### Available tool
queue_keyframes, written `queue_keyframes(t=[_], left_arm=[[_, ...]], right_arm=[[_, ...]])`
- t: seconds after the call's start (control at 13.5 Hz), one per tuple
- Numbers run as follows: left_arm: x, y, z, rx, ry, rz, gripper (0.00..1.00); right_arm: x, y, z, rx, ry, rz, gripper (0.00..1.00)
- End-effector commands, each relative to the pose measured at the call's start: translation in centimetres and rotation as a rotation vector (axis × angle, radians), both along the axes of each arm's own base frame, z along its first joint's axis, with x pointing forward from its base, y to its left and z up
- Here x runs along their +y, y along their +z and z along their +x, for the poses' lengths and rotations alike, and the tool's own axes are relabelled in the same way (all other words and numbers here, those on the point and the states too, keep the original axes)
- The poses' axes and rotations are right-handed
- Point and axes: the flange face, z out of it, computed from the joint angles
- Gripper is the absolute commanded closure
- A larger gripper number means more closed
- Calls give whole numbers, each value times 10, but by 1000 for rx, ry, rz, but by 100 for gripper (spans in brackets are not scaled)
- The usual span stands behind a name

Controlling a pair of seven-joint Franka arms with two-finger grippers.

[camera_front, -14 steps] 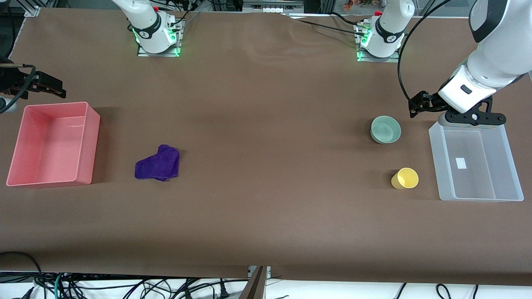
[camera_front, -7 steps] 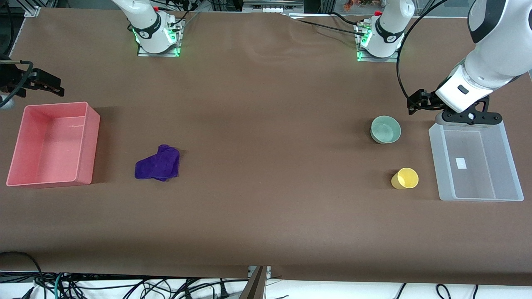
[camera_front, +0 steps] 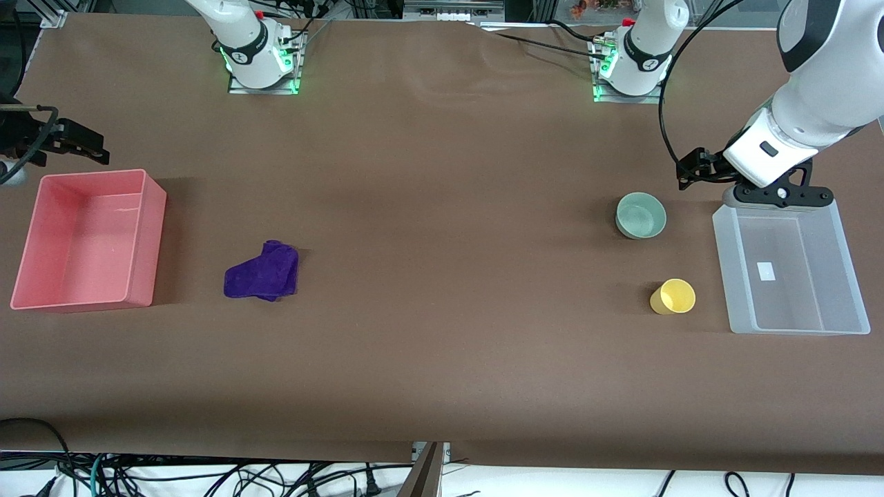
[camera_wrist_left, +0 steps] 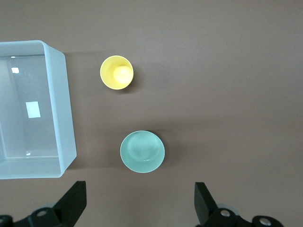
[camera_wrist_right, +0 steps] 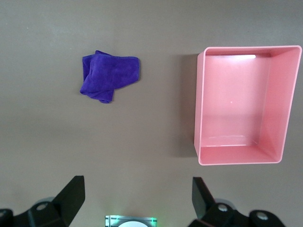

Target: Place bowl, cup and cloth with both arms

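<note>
The pale mint-green bowl stands upright on the brown table, beside the clear bin. The yellow cup stands nearer the front camera than the bowl. The purple cloth lies crumpled beside the pink bin. My left gripper hangs open and empty over the clear bin's edge farther from the camera. The left wrist view shows its gripper, the bowl and the cup. My right gripper hangs open and empty just past the pink bin. The right wrist view shows its gripper and the cloth.
An empty pink bin sits at the right arm's end of the table, also in the right wrist view. An empty clear plastic bin sits at the left arm's end, also in the left wrist view. The arm bases stand along the table's edge farthest from the camera.
My left gripper has barely moved, above the clear bin's edge. My right gripper has not moved. The bowl, cup and cloth have not moved.
</note>
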Motion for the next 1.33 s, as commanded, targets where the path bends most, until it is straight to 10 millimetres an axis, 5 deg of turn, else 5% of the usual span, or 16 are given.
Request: queue_keyframes(t=[0.0,0.3,0.52,0.66,0.96,1.03,1.26], left_arm=[[1,2,-3,9,3,-22,0],[3,-3,-5,33,0,-20,0],[3,-35,-11,192,-93,-18,0],[6,-60,-12,255,-191,-29,0],[12,-131,-7,242,-409,-44,0],[26,-159,-10,204,-400,-48,0],[29,-238,-21,76,-471,-27,0]], right_arm=[[6,-16,-1,-6,13,17,0],[10,-71,7,-20,26,18,0],[36,-103,11,-43,63,23,0],[56,-142,15,-87,93,29,0],[88,-234,22,-109,9,51,0],[95,-251,24,-107,-21,55,0],[107,-304,32,-111,-59,72,0]])
